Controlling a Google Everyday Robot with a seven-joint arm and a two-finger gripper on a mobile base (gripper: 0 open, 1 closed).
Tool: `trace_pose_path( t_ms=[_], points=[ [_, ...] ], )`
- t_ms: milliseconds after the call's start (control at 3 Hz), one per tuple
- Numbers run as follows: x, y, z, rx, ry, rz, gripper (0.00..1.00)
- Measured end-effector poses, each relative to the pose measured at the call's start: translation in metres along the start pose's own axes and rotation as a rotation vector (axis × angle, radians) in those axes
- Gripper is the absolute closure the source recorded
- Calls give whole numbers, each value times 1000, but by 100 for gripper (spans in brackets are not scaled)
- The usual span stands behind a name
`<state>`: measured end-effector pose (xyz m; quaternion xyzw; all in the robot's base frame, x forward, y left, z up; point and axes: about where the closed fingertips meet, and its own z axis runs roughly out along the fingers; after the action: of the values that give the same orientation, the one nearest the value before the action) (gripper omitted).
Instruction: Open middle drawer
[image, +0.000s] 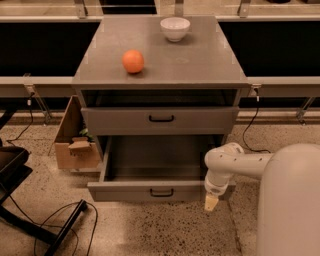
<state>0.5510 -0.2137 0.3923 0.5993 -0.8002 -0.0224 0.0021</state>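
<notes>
The middle drawer (130, 191) is a wide, shallow grey drawer with a small black bar handle (161, 192). It stands pulled far out of the grey cabinet (200, 60), and its inside looks empty. Above it, the taller-fronted drawer (200, 120) with a longer black handle is pushed in. The lowest drawer is hidden under the open one. My gripper (211, 202) points down at the floor, just off the right front corner of the open middle drawer. It holds nothing that I can see. The white arm (240, 162) reaches in from the right.
An orange (133, 61) and a white bowl (175, 28) sit on the cabinet top. An open cardboard box (75, 145) stands on the floor left of the cabinet. A black chair base (12, 165) and cables (65, 220) lie at the lower left. My white body (292, 200) fills the lower right.
</notes>
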Motion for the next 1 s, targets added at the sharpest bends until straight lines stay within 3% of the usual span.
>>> trace_pose_path(
  t_ms=[667,1000],
  points=[
    [0,-2,-10,0,0,0,88],
    [6,9,-14,-2,14,2,100]
  ],
)
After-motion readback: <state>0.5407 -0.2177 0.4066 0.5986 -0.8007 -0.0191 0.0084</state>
